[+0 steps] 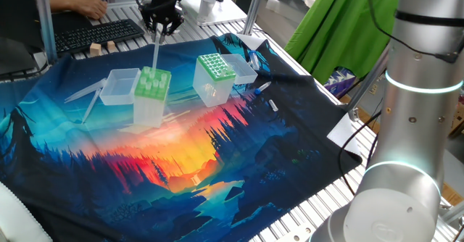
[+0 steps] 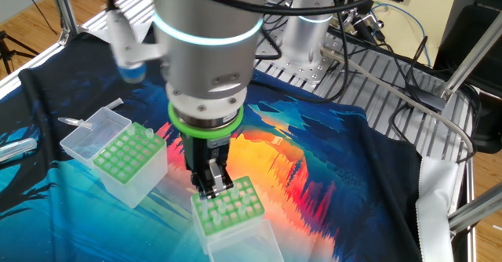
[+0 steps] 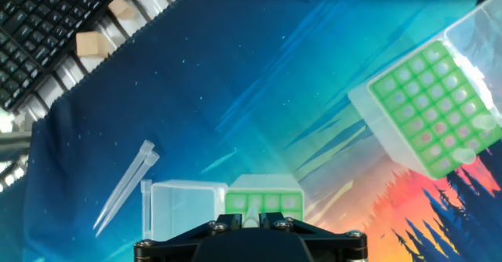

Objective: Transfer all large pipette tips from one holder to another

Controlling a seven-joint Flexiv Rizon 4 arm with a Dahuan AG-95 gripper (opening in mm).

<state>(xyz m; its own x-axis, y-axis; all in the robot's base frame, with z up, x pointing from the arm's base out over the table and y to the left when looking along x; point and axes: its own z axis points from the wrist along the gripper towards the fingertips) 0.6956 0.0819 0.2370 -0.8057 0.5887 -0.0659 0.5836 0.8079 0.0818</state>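
The gripper (image 1: 161,29) is hanging above the light-green holder (image 1: 152,82) and is pointing straight down. Its fingers are clamping the upper end of one large pipette tip (image 1: 155,51), which is hanging upright between the gripper and the top plate of this holder. The lower end of the tip is reaching the plate near its back edge; whether it is already sitting in a hole, the pictures are not showing clearly.

The light-green holder is standing on the printed cloth (image 1: 217,169), and its open clear lid (image 1: 119,86) is lying flat just beside it, on the side toward the keyboard (image 1: 98,33). The dotted holder (image 1: 214,75) is standing near it but apart, with a strip of bare cloth between the two boxes. Its own lid (image 1: 243,67) is lying open behind it.

Three loose tips (image 1: 87,97) are lying on the cloth beside the clear lid, close to the cloth's edge. In the hand view two of them are showing as a pair (image 3: 125,185) lying slantwise, touching each other.

Two small wooden blocks (image 1: 102,48) are sitting on the slatted table next to the keyboard, beyond the cloth's border. In front of both holders a wide part of the cloth is lying free. A person's hand (image 1: 90,7) is resting at the keyboard.
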